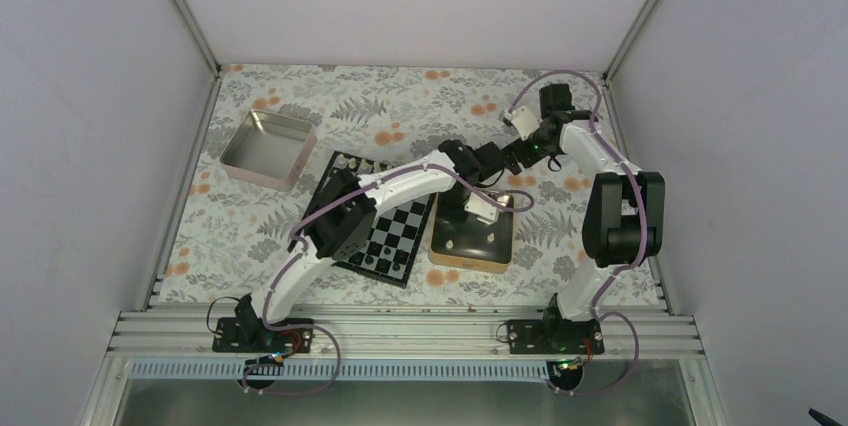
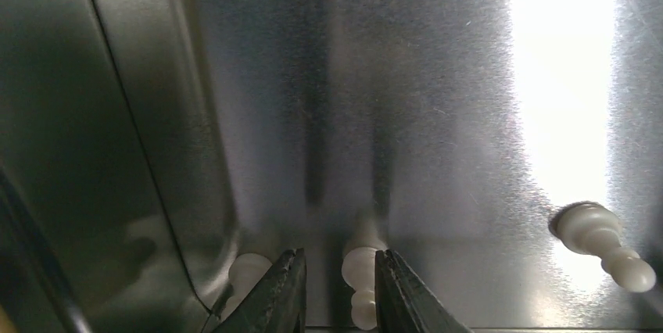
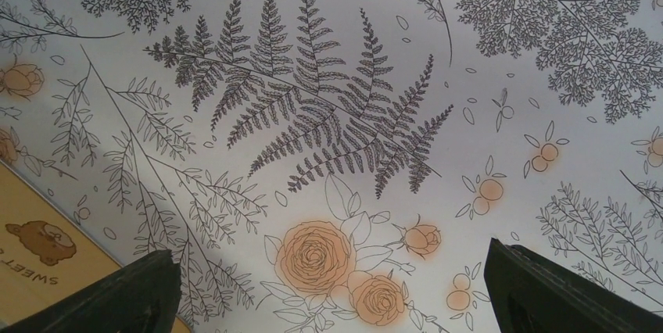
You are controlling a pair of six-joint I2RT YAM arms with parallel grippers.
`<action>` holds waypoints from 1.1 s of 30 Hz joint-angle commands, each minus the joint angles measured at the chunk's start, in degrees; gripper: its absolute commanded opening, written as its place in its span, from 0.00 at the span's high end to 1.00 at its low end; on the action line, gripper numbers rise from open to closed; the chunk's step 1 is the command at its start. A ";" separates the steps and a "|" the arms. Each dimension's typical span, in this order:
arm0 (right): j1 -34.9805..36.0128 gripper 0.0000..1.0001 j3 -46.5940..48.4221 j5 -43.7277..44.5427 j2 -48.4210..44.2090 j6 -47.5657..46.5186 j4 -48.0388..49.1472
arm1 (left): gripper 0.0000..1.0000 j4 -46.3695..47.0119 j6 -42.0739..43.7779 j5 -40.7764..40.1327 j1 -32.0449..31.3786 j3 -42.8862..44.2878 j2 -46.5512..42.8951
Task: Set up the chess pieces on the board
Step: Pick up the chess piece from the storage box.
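My left gripper [image 2: 340,278] reaches down into the gold tin [image 1: 470,246], its fingers a little open. A cream chess piece [image 2: 361,270] lies on the tin floor between them, against the right finger and apart from the left one. Another piece [image 2: 246,270] lies just outside the left finger, and a third [image 2: 606,243] lies off to the right. The board [image 1: 395,236] lies left of the tin, partly under the left arm. My right gripper [image 3: 328,255] hovers wide open over the floral cloth behind the tin, holding nothing.
A pinkish silver tin [image 1: 268,148] stands at the back left. Small cream chessmen [image 1: 360,161] line the board's far edge. The gold tin's inner wall [image 2: 117,153] rises close on the left of my left fingers. A corner of the gold tin [image 3: 47,255] shows beside the right gripper.
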 commanded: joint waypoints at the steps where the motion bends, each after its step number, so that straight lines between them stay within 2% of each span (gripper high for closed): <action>1: 0.54 0.00 -0.51 -1.32 0.03 -1.15 -0.34 | 0.76 -4.02 1.22 -2.33 -0.89 2.28 2.15; 13: 0.62 0.00 -0.48 -1.61 0.02 -1.34 -0.68 | 0.77 -4.10 1.38 -4.25 -1.03 0.98 1.98; 25: 0.76 0.00 -0.46 -1.61 0.29 -1.52 -0.84 | 0.90 -3.54 1.58 -3.72 -1.21 1.37 1.86; 33: 0.91 0.00 -0.50 -1.42 0.45 -1.50 -0.93 | 0.91 -5.49 1.40 -2.99 -1.22 4.89 0.08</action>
